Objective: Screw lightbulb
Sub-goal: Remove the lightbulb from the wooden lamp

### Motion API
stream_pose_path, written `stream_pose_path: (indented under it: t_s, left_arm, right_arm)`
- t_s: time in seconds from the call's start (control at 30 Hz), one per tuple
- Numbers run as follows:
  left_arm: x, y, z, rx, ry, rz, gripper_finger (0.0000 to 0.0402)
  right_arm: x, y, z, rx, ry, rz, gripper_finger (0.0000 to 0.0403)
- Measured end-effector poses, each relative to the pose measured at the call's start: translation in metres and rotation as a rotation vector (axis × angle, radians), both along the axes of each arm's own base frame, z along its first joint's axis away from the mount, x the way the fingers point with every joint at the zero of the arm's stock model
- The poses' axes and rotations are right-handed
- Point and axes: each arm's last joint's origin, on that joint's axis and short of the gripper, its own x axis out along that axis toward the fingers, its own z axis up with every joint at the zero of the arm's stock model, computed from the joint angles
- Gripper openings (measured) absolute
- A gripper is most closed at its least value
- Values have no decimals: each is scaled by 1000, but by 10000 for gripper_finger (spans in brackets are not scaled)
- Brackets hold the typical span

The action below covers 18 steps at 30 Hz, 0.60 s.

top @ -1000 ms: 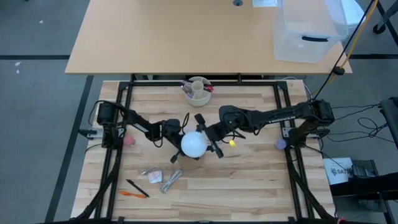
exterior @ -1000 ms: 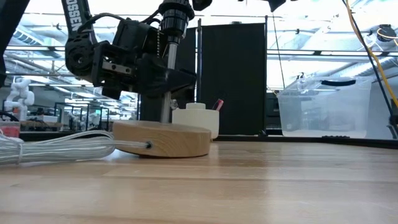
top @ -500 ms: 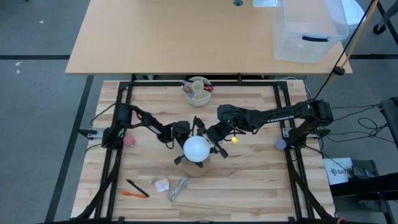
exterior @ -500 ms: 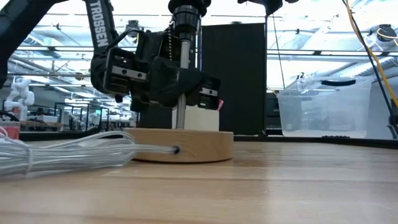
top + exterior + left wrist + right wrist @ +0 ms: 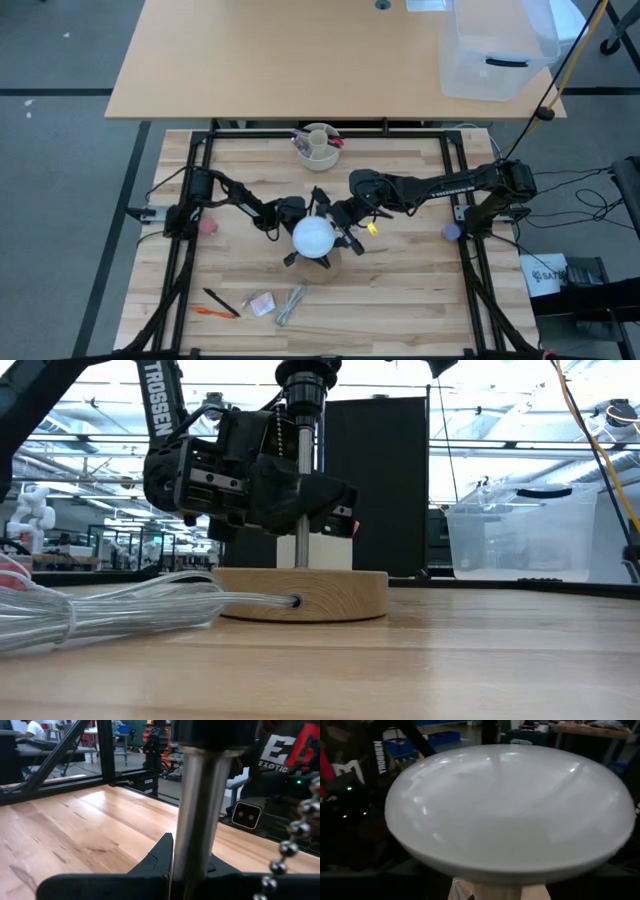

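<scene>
Mid-table, we see the bulb (image 5: 313,235) sitting on top of a lamp: round wooden base (image 5: 305,593), thin metal stem (image 5: 301,490), black socket (image 5: 307,374) up top with a bead chain (image 5: 286,851) hanging off it. From above, the white dome hides most of the lamp.

Left gripper (image 5: 287,212) comes in from the left and is clamped narrow on the stem, below the socket; its wrist view shows the stem (image 5: 200,815) filling the gap between its fingers.

Right gripper (image 5: 335,226) comes in from the right, fingers spread wide at the bulb's sides. We can't tell if the pads actually touch the glass. Its wrist view is nearly all dome (image 5: 510,812).

Clear cord (image 5: 110,610) runs out of the base to the left. Cup (image 5: 319,145) with pens sits at the far edge. Near left: pen (image 5: 221,303), small wrapper (image 5: 262,303).
</scene>
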Motion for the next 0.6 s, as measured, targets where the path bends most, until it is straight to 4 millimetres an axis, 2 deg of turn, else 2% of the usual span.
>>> stream_pose_path:
  t_s: [0.27, 0.43, 0.6]
  left_arm:
    - [1, 0, 0, -8, 25, 57, 22]
    - [2, 1, 0, -13, 35, 80, 22]
    - [2, 3, -6, -10, 83, 141, 20]
  right_arm:
    - [-5, 3, 7, -17, 91, -13, 302]
    - [-26, -4, 21, -68, 190, -30, 315]
    - [-51, -18, 40, -126, 204, -112, 315]
